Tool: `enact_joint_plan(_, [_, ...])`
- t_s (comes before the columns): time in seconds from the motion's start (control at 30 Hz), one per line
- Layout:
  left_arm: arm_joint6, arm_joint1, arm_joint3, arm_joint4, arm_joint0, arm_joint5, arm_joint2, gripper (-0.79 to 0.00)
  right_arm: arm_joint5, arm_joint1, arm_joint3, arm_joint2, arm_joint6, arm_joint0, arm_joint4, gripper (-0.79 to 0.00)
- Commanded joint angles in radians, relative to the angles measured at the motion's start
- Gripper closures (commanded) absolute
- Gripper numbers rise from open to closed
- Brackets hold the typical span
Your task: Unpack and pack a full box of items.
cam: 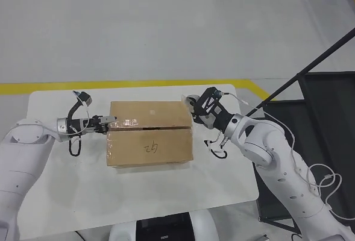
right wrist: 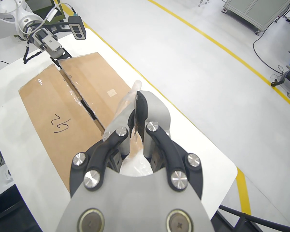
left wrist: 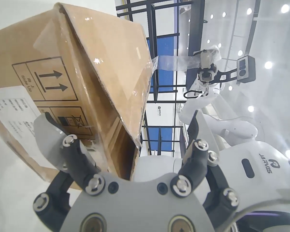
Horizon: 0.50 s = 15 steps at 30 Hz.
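Box (cam: 150, 140) mid table (cam: 75, 181), flaps down, centre seam gapped. L gripper (cam: 106, 120) at box's L end by the seam, fingers spread, holding nothing. R gripper (right wrist: 137, 98) at opp end, pinched on clear tape strip (left wrist: 174, 61) running off box corner. Black rack (cam: 340, 102) just beside table, R side. Yellow floor line (cam: 105, 86) beyond table.

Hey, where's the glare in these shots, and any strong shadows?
Left wrist view: ceiling lights flare white, clear tape on the box glints. Right wrist view: small glints along the box seam. Top view: even light, faint shadows on the table.
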Motion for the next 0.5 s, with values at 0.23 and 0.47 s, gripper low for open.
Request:
enact_joint_plan(0.23, [-0.009,-0.061,0.026,-0.028,-0.057,-0.012,0.106,-0.785,0.000,-0.006,0.002,-0.017,-0.021,0.010,-0.008,0.000])
enact_joint_plan(0.47, [-0.003,-0.113,0.060,-0.051,-0.102,-0.025,0.177,-0.785,-0.002,-0.006,0.007,-0.006,-0.023,-0.007,-0.005,0.000])
